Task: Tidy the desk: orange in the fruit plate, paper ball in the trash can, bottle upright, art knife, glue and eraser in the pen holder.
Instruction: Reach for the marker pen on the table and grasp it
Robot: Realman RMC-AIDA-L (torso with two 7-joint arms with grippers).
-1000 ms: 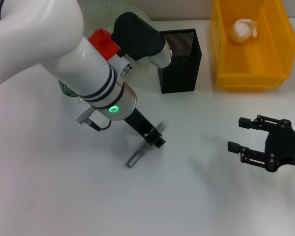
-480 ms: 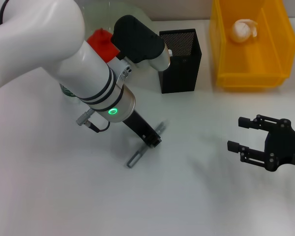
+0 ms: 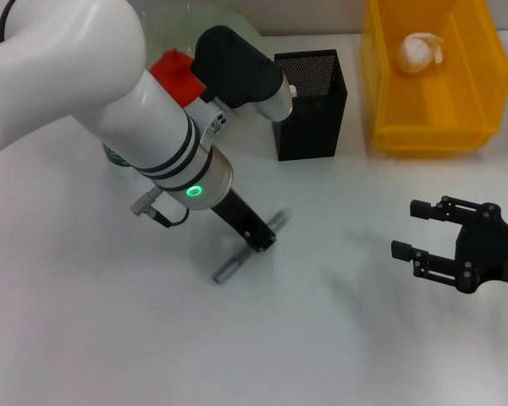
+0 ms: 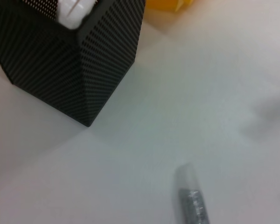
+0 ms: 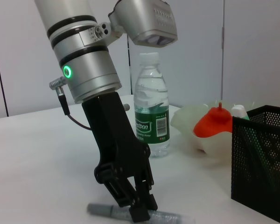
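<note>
Status check. I have the left gripper down on the art knife, fingers still closing around its grey barrel; the knife lies flat on the desk, near the pen holder on the robot's side. Judged done: paper ball in the yellow trash can; bottle upright; a white item, possibly glue, already in the holder. The orange object sits in the fruit plate. Left: knife into holder; eraser not seen. Right gripper parked, fingers spread, well apart from the holder.
</note>
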